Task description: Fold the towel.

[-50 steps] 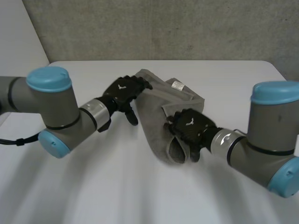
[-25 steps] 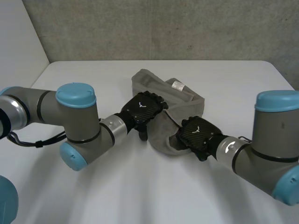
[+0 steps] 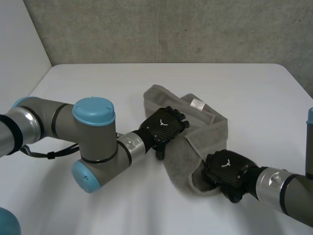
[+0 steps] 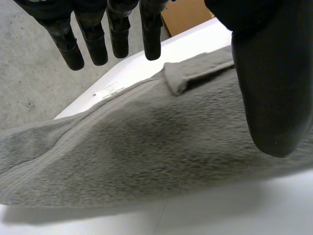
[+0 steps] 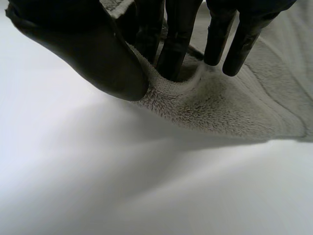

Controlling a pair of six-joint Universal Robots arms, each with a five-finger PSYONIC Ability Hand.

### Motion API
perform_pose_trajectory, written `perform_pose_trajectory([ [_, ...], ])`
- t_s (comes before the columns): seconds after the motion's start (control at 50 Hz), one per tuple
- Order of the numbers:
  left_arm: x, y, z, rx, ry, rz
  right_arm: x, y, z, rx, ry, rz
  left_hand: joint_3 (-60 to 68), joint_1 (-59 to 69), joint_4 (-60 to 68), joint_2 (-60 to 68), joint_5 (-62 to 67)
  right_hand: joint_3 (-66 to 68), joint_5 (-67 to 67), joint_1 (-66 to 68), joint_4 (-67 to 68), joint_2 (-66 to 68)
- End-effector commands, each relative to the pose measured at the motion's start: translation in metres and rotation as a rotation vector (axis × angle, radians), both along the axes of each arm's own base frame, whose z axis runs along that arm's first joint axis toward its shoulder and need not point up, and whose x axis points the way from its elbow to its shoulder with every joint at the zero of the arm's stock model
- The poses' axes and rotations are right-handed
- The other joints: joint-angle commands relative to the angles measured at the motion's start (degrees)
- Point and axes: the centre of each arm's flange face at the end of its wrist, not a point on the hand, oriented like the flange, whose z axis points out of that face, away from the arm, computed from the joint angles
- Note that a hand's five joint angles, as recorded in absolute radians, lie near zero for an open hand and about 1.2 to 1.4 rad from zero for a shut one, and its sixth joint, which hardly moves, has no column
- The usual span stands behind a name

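Note:
A grey towel [image 3: 200,129] lies bunched on the white table [image 3: 98,83], with a white label [image 3: 197,103] near its far edge. My left hand [image 3: 164,126] hovers over the towel's middle with straight fingers [image 4: 117,34] and holds nothing; the towel [image 4: 146,156] spreads under its palm. My right hand [image 3: 227,169] is at the towel's near end. Its thumb [image 5: 93,54] and fingers [image 5: 171,44] pinch a fold of the towel [image 5: 210,103] just above the table.
A grey concrete wall [image 3: 171,29] stands behind the table. Bare table surface lies left of the towel and along the front. A brown box [image 4: 186,14] shows beyond the table's far edge in the left wrist view.
My right hand closed on the towel's near end and drew it toward the front right. My left arm swung right, bringing its open hand over the towel's middle. The towel shifted right.

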Motion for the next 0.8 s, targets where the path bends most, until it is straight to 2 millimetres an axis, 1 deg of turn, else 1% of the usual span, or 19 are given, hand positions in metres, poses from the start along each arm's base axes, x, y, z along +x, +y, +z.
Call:
perform_pose_trajectory([
  [0.02,-0.003,-0.005,0.003,-0.033,0.002,0.027,-0.008,0.013,0.004,0.086,0.038,0.092,-2.9,-3.7,-3.4,-3.1,-2.5,-2.5,3.5,4.5,-4.4,4.8],
  [0.16,-0.008,-0.013,0.001,-0.06,0.012,0.057,-0.015,0.016,0.003,0.117,0.077,0.114,-2.9,-3.7,-3.4,-3.1,-2.5,-2.5,3.5,4.5,-4.4,4.8],
  [0.2,-0.008,-0.015,0.0,-0.062,0.012,0.059,-0.016,0.014,0.004,0.103,0.083,0.12,-2.9,-3.7,-3.4,-3.1,-2.5,-2.5,3.5,4.5,-4.4,4.8],
  [0.22,-0.009,-0.015,-0.001,-0.063,0.012,0.055,-0.018,0.007,0.006,0.088,0.076,0.102,-2.9,-3.7,-3.4,-3.1,-2.5,-2.5,3.5,4.5,-4.4,4.8],
  [0.24,-0.009,-0.015,-0.001,-0.063,0.012,0.055,-0.018,0.007,0.006,0.088,0.075,0.102,-2.9,-3.7,-3.4,-3.1,-2.5,-2.5,3.5,4.5,-4.4,4.8],
  [0.26,-0.01,-0.015,-0.002,-0.061,0.011,0.052,-0.02,0.002,0.007,0.079,0.068,0.084,-2.9,-3.7,-3.4,-3.1,-2.5,-2.5,-32.1,-31.1,-4.4,-30.8],
  [0.28,-0.01,-0.015,-0.002,-0.061,0.011,0.052,-0.021,-0.002,0.009,0.061,0.059,0.071,-2.9,-3.7,-3.4,-3.1,-2.5,-2.5,-63.2,-62.2,-4.4,-61.9],
  [0.32,-0.01,-0.016,-0.003,-0.062,0.012,0.052,-0.021,-0.006,0.01,0.044,0.051,0.062,-2.9,-3.7,-3.4,-3.1,-2.5,-2.5,-66.5,-65.5,-4.4,-65.2],
  [0.34,-0.011,-0.016,-0.004,-0.062,0.013,0.049,-0.021,-0.006,0.01,0.044,0.051,0.062,-2.9,-3.7,-3.4,-3.1,-2.5,-2.5,-66.5,-65.5,-4.4,-65.2],
  [0.4,-0.014,-0.018,-0.009,-0.062,0.011,0.049,-0.021,-0.014,0.016,0.015,0.016,0.021,-2.9,-3.7,-3.4,-3.1,-2.5,-2.5,-66.5,-65.5,-4.4,-65.2],
  [0.48,-0.015,-0.02,-0.014,-0.06,0.007,0.047,-0.021,-0.016,0.018,0.011,0.001,0.005,-2.9,-2.7,-3.4,-2.1,-1.4,-2.5,-66.5,-65.5,-4.4,-65.2],
  [0.54,-0.017,-0.022,-0.018,-0.068,0.0,0.043,-0.021,-0.019,0.018,0.0,-0.009,-0.005,-2.9,0.7,-3.4,1.2,1.9,-2.5,-66.5,-65.5,-4.4,-65.2],
  [0.56,-0.018,-0.023,-0.02,-0.075,-0.009,0.04,-0.021,-0.021,0.019,-0.005,-0.013,-0.009,-2.9,6.7,-3.4,7.2,7.9,-2.5,-66.5,-65.5,-4.4,-65.2],
  [0.58,-0.018,-0.023,-0.02,-0.075,-0.009,0.04,-0.021,-0.021,0.019,-0.005,-0.013,-0.009,-2.9,6.7,-3.4,7.3,8.0,-2.5,-66.5,-65.5,-4.4,-65.2],
  [0.62,-0.019,-0.024,-0.023,-0.089,-0.034,0.03,-0.022,-0.024,0.018,-0.017,-0.014,-0.019,-2.9,14.4,-3.4,15.0,15.7,-2.5,-66.5,-65.5,-4.4,-65.2],
  [0.7,-0.019,-0.023,-0.025,-0.101,-0.06,0.02,-0.024,-0.025,0.018,-0.016,-0.017,-0.026,-2.9,18.0,-3.4,18.6,19.2,-2.5,-66.5,-65.5,-4.4,-65.2],
  [0.74,-0.019,-0.023,-0.028,-0.112,-0.084,0.01,-0.024,-0.028,0.02,-0.027,-0.02,-0.031,-2.9,24.7,-3.4,25.3,25.9,-2.5,-66.5,-65.5,-4.4,-65.2],
  [0.76,-0.019,-0.023,-0.028,-0.112,-0.084,0.01,-0.024,-0.028,0.02,-0.027,-0.02,-0.031,-2.9,24.7,-3.4,25.3,26.0,-2.5,-66.5,-65.5,-4.4,-65.2],
  [0.8,-0.019,-0.022,-0.028,-0.114,-0.095,0.006,-0.024,-0.028,0.019,-0.03,-0.02,-0.03,-2.9,35.3,-3.4,35.8,36.5,-2.5,-66.5,-65.5,-4.4,-65.2],
])
